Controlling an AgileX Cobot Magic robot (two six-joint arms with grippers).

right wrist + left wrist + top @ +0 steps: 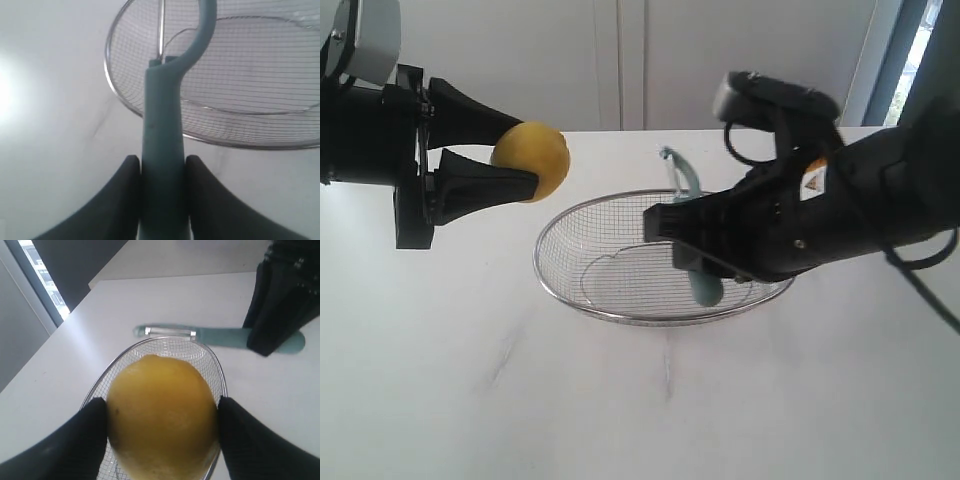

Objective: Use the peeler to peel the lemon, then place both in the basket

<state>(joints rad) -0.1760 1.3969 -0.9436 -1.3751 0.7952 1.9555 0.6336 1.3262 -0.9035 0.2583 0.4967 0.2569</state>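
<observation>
The yellow lemon (532,158) hangs in the air left of the basket, clamped between the black fingers of my left gripper (525,155). From the left wrist, the lemon (162,415) fills the gap between both fingers (85,435). My right gripper (672,232) is shut on the pale teal peeler (692,215), held upright over the right part of the wire-mesh basket (570,300). In the right wrist view the peeler handle (162,130) runs out from between the fingers toward the basket (112,80), its hooked head pointing away.
The basket rests mid-table on a white tabletop (470,400). A pale wall and cabinet doors stand behind it, with a window at the far right (920,50). The right arm's black body (880,200) hangs over the table's right side.
</observation>
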